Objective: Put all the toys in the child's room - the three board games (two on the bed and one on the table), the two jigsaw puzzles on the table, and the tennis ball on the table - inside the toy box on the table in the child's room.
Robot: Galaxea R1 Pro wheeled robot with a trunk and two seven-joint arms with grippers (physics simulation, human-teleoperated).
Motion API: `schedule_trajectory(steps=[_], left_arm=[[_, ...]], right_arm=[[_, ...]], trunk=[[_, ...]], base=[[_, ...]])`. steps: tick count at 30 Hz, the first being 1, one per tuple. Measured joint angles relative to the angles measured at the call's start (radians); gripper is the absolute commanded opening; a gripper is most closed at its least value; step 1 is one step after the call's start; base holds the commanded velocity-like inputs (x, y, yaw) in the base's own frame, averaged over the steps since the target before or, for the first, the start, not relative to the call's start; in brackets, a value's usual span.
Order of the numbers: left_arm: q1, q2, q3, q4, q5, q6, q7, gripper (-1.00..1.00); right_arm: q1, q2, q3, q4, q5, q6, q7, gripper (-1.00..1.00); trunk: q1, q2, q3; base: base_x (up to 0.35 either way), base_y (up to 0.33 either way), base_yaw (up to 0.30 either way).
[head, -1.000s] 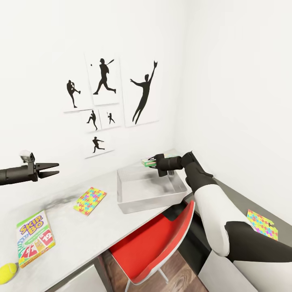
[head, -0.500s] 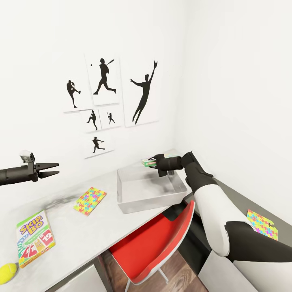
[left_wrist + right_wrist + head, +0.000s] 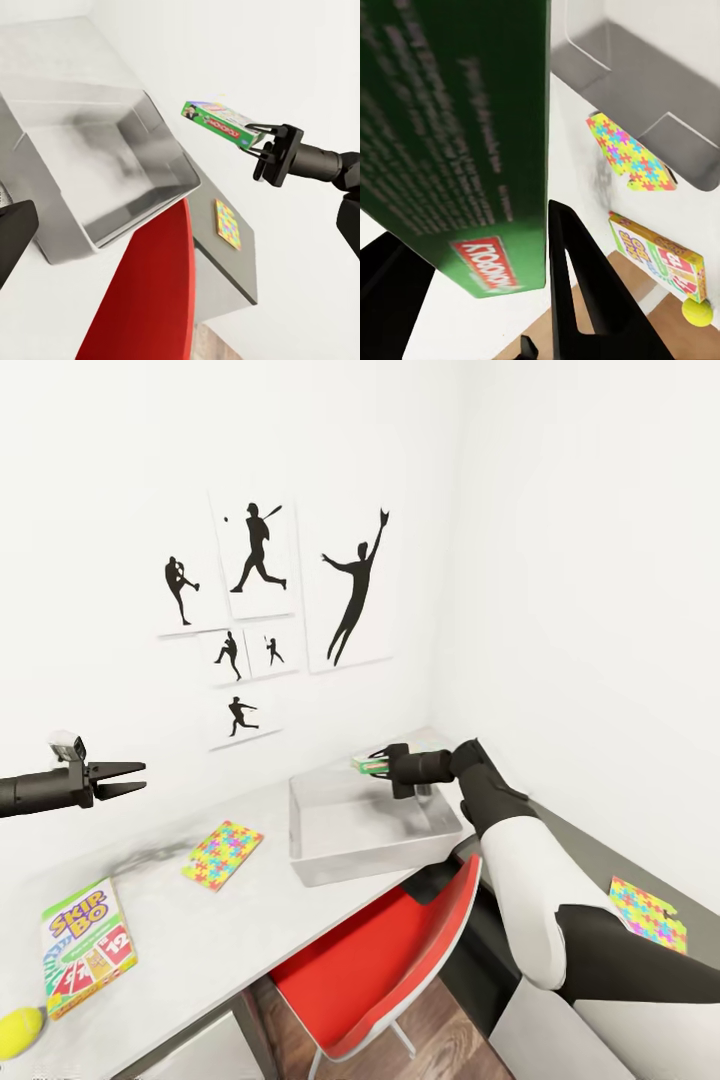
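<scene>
My right gripper [image 3: 380, 763] is shut on a small green-edged board game [image 3: 362, 764], held in the air over the far right corner of the grey toy box [image 3: 330, 870]. The left wrist view shows this game [image 3: 217, 120] tilted above the toy box [image 3: 52, 232]. My left gripper [image 3: 138, 777] hangs open and empty above the table [image 3: 200, 950] at the left. On the table lie a jigsaw puzzle [image 3: 222, 854], the Skip-Bo board game [image 3: 88, 945] and the tennis ball [image 3: 18, 1032]. A second jigsaw puzzle [image 3: 647, 913] lies on the dark side unit.
A red chair [image 3: 380, 950] is pushed in under the table's front edge, below the toy box. White walls meet in a corner just behind the box, with baseball silhouette prints [image 3: 260, 600] above. The dark side unit [image 3: 600, 850] runs along the right wall.
My right gripper has shifted slightly to the right with the green-edged game. The left arm and the things on the table have not moved.
</scene>
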Motion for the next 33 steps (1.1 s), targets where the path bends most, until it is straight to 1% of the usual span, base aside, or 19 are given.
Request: schedule_trajectory(steps=[7,33], left_arm=[[0.000,-0.001,0.000,0.000,-0.001,0.000,0.000,1.00],[0.000,-0.004,0.000,0.008,-0.004,-0.001,0.000,1.00]], right_arm=[[0.000,0.000,-0.009,0.002,0.001,-0.002,0.000,-1.00],[0.009,0.000,-0.010,0.003,0.001,-0.002,0.001,-1.00]], trunk=[[0.000,0.000,-0.008],[0.000,0.000,-0.046]], base=[[0.000,0.000,0.105],[0.000,0.000,0.068]])
